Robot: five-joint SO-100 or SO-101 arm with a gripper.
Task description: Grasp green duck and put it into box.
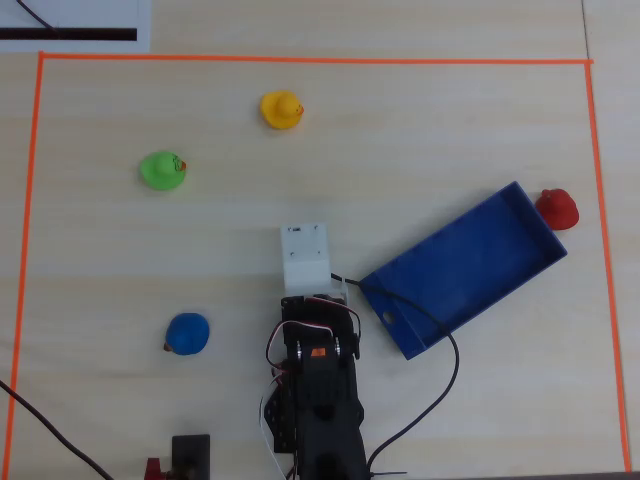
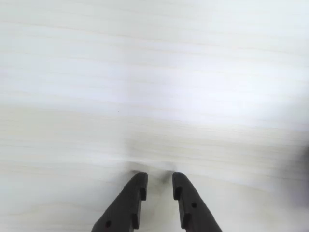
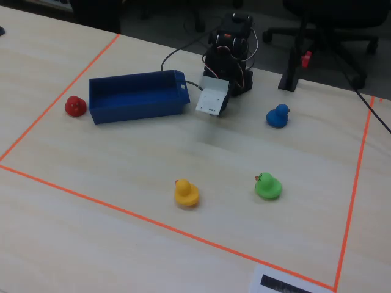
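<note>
Our jaws stood slightly parted and empty in the wrist view, the gripper (image 2: 159, 180) hovering over bare pale surface (image 2: 154, 96). In the overhead view the arm (image 1: 315, 390) sat folded at the bottom centre, with the blue duck (image 1: 187, 334) to its left and the box (image 1: 462, 268) lying slantwise just to its right. Farther out we saw the green duck (image 1: 161, 170) upright at the upper left, well apart from the box, the yellow duck (image 1: 281, 109) beyond it, and a red duck (image 1: 557, 208) by the box's far corner.

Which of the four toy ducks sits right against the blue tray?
The small red duck, touching the long dark blue tray's far end. The yellow, green and blue ducks stand apart on open table.
</note>
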